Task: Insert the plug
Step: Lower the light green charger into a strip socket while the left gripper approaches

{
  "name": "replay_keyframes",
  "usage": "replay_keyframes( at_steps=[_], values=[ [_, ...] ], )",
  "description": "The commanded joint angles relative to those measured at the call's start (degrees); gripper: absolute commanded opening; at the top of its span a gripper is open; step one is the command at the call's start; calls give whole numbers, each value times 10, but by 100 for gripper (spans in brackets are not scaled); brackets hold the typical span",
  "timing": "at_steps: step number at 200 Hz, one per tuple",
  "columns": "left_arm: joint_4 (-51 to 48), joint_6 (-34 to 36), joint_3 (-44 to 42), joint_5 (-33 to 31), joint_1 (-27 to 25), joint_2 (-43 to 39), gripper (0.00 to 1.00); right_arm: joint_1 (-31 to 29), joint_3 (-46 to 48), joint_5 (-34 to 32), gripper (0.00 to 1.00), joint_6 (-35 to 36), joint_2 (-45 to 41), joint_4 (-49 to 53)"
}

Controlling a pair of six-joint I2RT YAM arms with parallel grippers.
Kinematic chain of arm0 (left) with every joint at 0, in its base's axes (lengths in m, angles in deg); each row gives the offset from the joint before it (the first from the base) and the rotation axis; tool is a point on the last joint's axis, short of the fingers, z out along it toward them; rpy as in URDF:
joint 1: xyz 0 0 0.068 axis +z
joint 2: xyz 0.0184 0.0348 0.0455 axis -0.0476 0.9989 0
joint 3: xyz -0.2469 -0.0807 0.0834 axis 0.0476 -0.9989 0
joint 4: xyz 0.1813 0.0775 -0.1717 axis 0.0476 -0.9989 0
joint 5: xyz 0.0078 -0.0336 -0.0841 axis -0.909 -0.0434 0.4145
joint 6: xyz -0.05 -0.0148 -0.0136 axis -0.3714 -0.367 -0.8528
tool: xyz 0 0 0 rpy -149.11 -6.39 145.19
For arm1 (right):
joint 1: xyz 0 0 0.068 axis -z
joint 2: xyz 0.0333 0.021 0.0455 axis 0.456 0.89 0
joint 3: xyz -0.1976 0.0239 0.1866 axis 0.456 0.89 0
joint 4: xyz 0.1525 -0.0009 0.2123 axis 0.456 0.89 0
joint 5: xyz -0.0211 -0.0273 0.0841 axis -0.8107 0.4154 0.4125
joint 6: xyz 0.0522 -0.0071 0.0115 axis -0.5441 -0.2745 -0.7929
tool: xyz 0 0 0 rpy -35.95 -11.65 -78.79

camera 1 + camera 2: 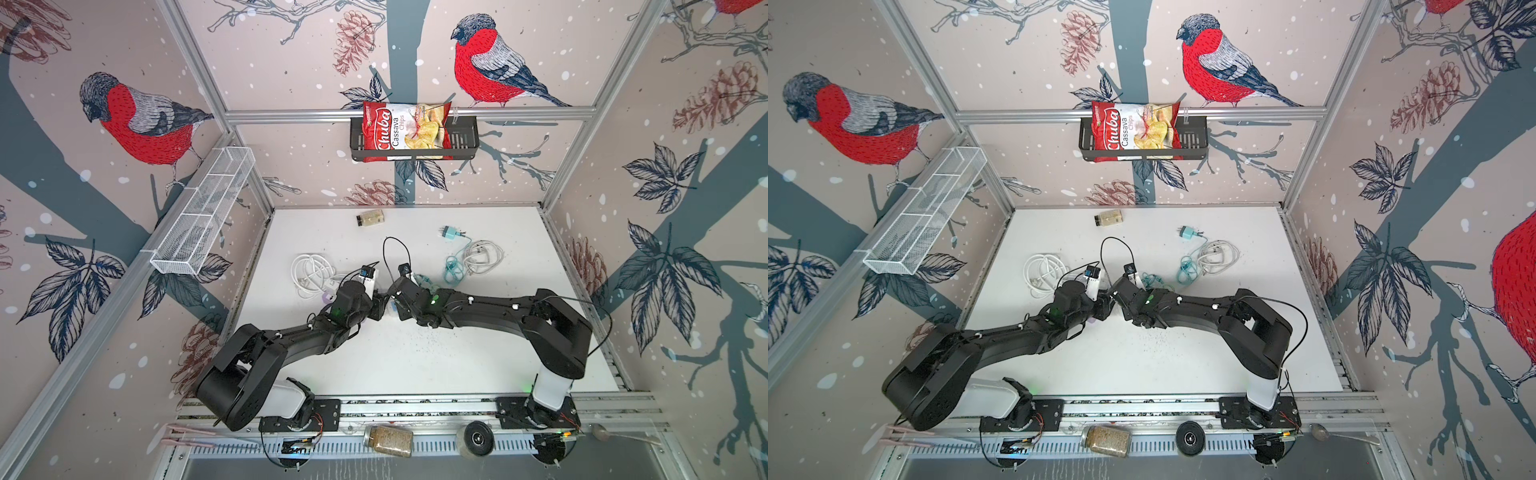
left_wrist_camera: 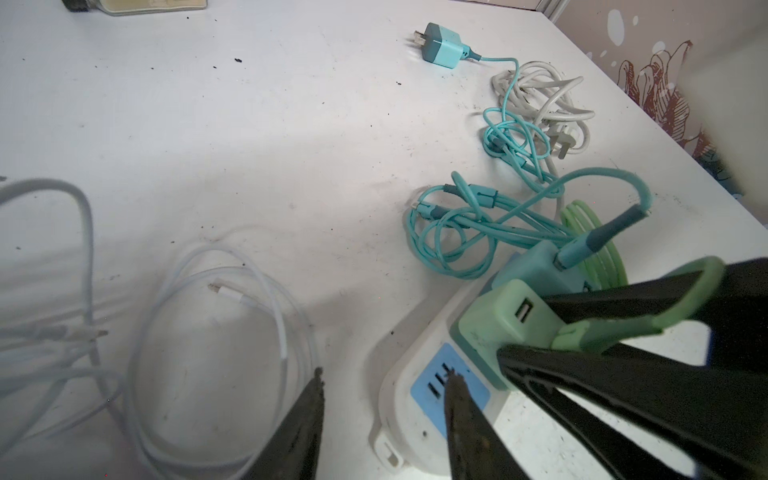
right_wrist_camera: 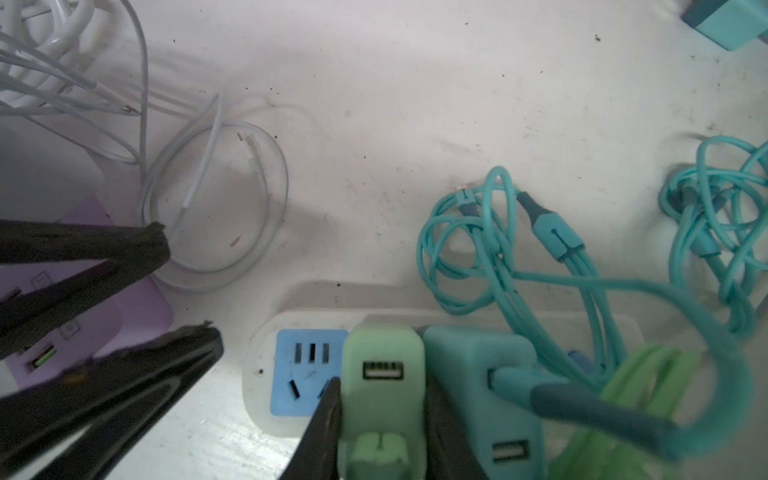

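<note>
Grip first: green plug (image 3: pixel 384 349) clamped between the fingers of the right gripper (image 3: pixel 382 399), upright on the power strip (image 3: pixel 266 353), close beside the teal charger (image 3: pixel 469 365) already socketed there, and next to the free blue socket panel (image 3: pixel 291 374). Left gripper (image 2: pixel 386 376) slack and parted, holding nothing, one fingertip over that blue panel.

Long axis of the plug square to the strip's face, so any remaining push straight down along it, toward the table. Clearly the right arm's job (the left merely close by, perhaps to steady the strip). Seated, or a hair short? Cannot tell: prongs hidden under the body in both wrist views.

Visible clearly only from the right wrist: a purple adapter (image 3: pixel 141 307) beyond the left fingers. Centre of the frame in both top views: two wrists meeting, strip and plug hidden beneath.
</note>
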Motion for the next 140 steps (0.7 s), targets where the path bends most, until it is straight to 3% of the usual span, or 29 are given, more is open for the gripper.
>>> replay_keyframes(
  at_steps=[1,92,140],
  values=[
    [18,7,5,0,-1,0,47,-2,3,25,7,-23,-1,39],
    [24,3,9,6,-3,6,47,-4,-25,20,52,-12,-15,59],
    [28,1,20,14,-6,15,47,-6,-23,21,54,-19,-28,63]
  ],
)
